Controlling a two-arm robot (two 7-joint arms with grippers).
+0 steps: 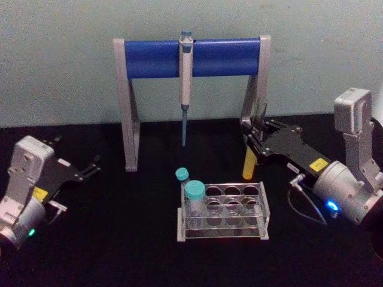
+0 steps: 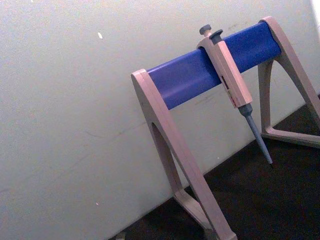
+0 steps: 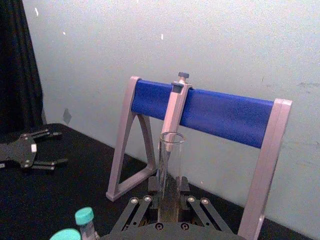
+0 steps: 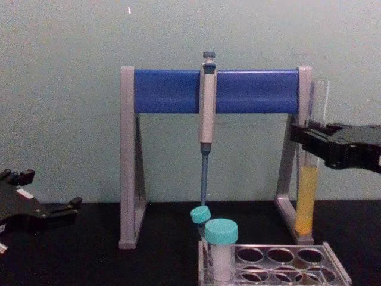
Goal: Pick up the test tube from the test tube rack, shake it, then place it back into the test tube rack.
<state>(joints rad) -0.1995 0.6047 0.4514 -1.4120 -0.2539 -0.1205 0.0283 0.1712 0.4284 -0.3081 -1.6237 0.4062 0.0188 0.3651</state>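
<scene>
Gripping the one test tube upright, my right gripper, jaws clenched, hung just behind the one test tube rack, which carried two teal-capped vials; one pipette hung on its stand behind. My left gripper idled at the desk's left, jaws released.

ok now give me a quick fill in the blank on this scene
1. The right gripper holds the ___ clear of the rack.
2. The liquid inside it is ___.
3. The rack holds ___ teal-capped vials.
4. The left gripper, parked at the left, is ___.
Missing: test tube; yellow; two; open.
</scene>
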